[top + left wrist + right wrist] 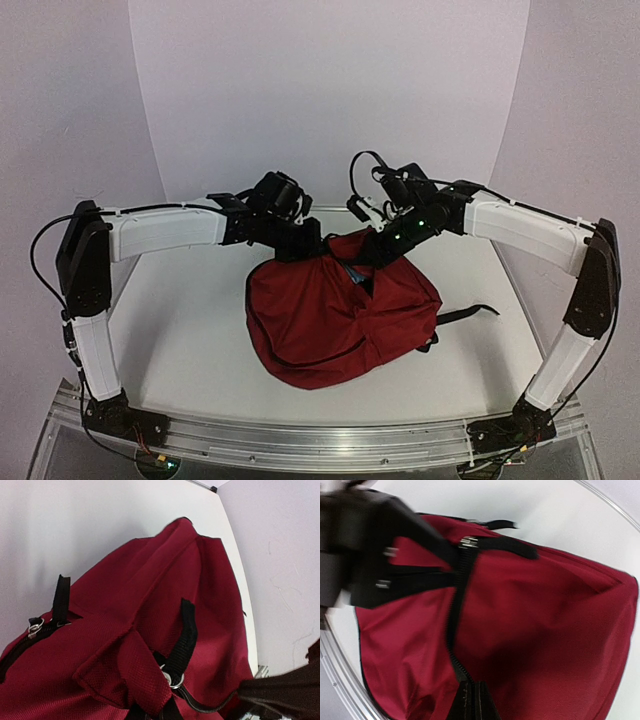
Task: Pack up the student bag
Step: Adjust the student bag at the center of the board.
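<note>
The backpack point(340, 315) lies bulging in the middle of the table point(190, 340). Packing is judged nearly done, as only its zipper point(454, 630) seems partly undone. Its top edge is pinched by the closed left gripper point(303, 240) and right gripper point(472, 692).

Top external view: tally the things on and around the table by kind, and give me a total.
red backpack: 1
robot arms: 2
Total: 3
</note>
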Available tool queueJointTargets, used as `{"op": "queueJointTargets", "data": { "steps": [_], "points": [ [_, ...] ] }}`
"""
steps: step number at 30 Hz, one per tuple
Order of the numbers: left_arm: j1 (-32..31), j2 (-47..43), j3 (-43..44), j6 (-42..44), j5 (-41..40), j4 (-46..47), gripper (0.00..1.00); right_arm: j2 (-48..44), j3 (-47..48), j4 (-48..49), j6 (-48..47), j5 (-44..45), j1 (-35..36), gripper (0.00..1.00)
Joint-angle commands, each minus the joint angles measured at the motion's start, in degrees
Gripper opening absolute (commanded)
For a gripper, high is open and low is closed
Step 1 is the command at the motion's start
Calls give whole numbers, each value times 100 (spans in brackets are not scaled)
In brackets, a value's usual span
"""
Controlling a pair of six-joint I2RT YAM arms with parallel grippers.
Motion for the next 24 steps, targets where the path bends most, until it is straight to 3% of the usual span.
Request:
{"op": "queueJointTargets", "data": {
  "steps": [1,7,9,10,12,14,18,24],
  "points": [
    [392,-872,-229,256,1024,591,0,1,1,121,-14,347,-8,0],
    [632,-943,-506,181,1732,1046,0,90,-117,145,-142,240,-8,5],
    [644,-894,-486,163,1840,1071,0,67,-160,153,-186,-93,-6,19],
    [645,-880,-491,147,1880,1117,0,56,-159,160,-189,-206,4,35],
    [649,-870,-485,140,1896,1130,0,39,-146,188,-216,-263,35,53],
    [645,-866,-485,126,1883,1137,0,24,-144,234,-264,-128,87,62],
    [645,-859,-485,114,1888,1165,0,67,-129,332,-417,479,317,67],
    [643,-921,-519,120,1889,1159,0,309,-90,369,-746,1869,666,66]
  ]
}}
